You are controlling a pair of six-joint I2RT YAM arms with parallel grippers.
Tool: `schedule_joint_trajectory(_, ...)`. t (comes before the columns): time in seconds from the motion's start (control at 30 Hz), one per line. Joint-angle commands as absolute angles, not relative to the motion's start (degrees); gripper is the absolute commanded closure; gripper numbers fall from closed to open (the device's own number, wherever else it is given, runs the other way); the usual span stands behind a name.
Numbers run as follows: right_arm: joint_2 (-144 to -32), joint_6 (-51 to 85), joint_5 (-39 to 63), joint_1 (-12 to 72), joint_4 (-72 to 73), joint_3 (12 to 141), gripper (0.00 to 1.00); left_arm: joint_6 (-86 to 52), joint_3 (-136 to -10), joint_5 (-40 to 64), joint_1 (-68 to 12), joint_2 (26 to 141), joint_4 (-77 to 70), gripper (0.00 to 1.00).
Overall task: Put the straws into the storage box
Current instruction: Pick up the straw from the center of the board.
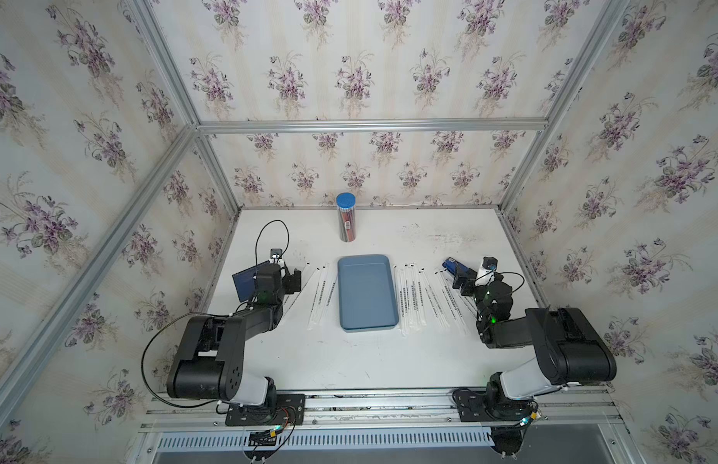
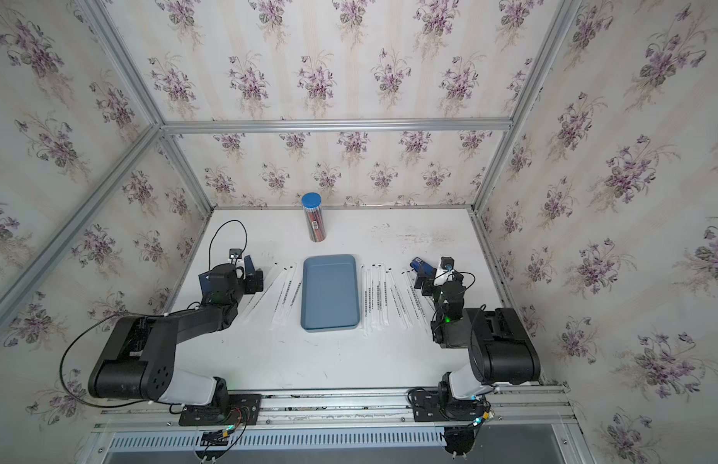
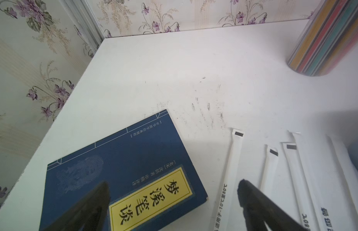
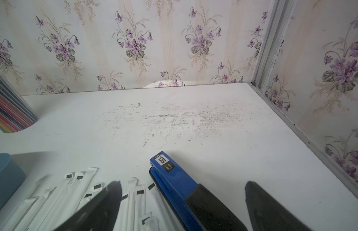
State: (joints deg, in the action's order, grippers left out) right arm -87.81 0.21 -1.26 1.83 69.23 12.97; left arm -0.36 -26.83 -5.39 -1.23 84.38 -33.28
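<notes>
We see the storage box lying flat in the middle of the white table, its floor bare. The straws all lie on the table, lengthwise along the box. There are a few on its left and a larger fan on its right. The nearest ones lie just beside the rim, and the farthest reach under the arms.

Our left gripper hangs above the outermost left straw with its jaws spread wide and nothing between them. In its wrist view one finger sits over a dark blue book with a yellow title label, and the other sits over the straws. The book lies just beside that outer straw, one corner near it.

Our right gripper is likewise fully spread and holds nothing. A blue stapler lies at the far end of the right-hand fan. In the wrist view it runs beneath the gap between the fingers, with straw ends just beside it on the box side. We cannot tell whether it rests on any straw.

At the back of the table, behind the box and well apart from it, a clear tube of coloured pencils with a blue cap stands upright. The book and the stapler crowd the outer straws, while the inner ones have only bare table between them and the box rim.
</notes>
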Motion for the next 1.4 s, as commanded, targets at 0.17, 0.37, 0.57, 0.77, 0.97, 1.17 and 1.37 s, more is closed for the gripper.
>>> schedule_joint_trajectory(0.17,-87.96,0.88,-1.93,1.85,71.74,13.18,0.00,0.32,-27.07,-5.71,-1.16,84.53,-35.42,0.00)
schedule_joint_trajectory(0.37,-87.93,0.88,-1.93,1.85,71.72,13.14,0.00,0.35,-26.99,-5.71,-1.14,84.46,-35.47,0.00)
schedule_joint_trajectory(0.57,-87.86,0.88,-1.97,1.85,71.63,13.21,0.00,0.34,-26.99,-5.80,-1.22,84.53,-35.45,0.00)
schedule_joint_trajectory(0.77,-87.70,0.73,-2.08,1.91,71.68,13.13,0.00,0.39,-26.92,-6.91,-1.52,83.64,-35.35,0.00)
schedule_joint_trajectory(0.97,-73.49,4.76,-15.83,4.37,43.73,22.91,0.00,-2.82,-32.37,-21.49,-5.24,74.30,-19.61,0.00)
schedule_joint_trajectory(1.17,-73.62,16.08,-27.38,9.89,-4.75,49.16,0.00,-21.79,-45.53,-32.53,-5.45,68.71,10.30,0.00)
schedule_joint_trajectory(1.37,-75.71,28.67,-0.17,7.59,-15.82,56.15,0.26,-31.43,-67.28,-25.21,-5.32,74.80,42.60,0.00)
